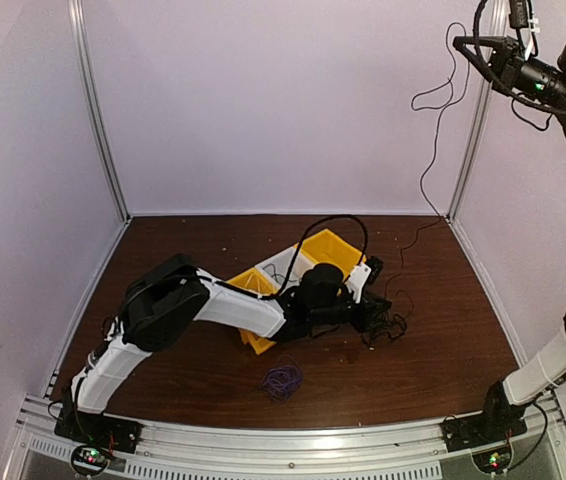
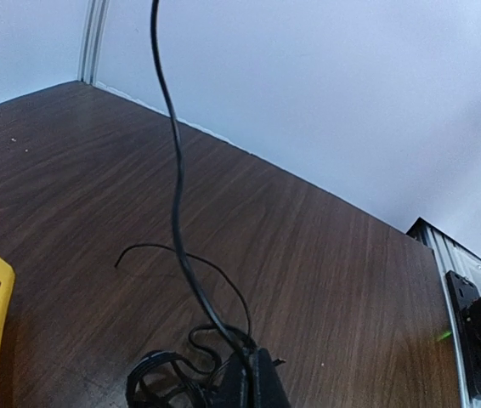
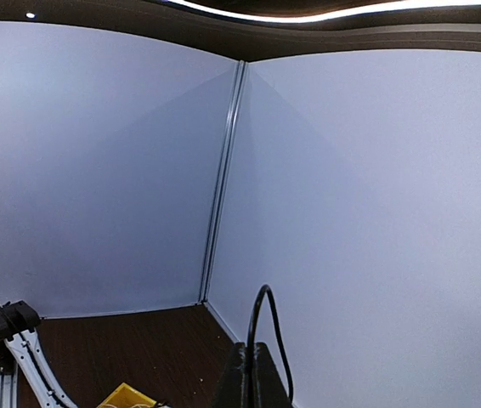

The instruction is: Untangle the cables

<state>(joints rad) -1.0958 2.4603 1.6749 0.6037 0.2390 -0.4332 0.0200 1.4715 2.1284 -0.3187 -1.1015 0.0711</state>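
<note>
Partly done: purple cable (image 1: 282, 381) lies free on the desk (image 1: 443, 340); left fingers (image 2: 266, 391) pinch the black tangle (image 1: 388, 325) (beside the yellow bin (image 1: 331, 243)), right fingers (image 3: 266, 382) clamp one black cable (image 2: 177, 170) held high, the rest knotted

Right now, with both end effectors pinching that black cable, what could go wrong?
The black cable runs from the raised right end effector down to the left end effector at the tangle; pulling may cinch it tighter. The tangle lies beside the yellow bin, so dragging could snag it.
</note>
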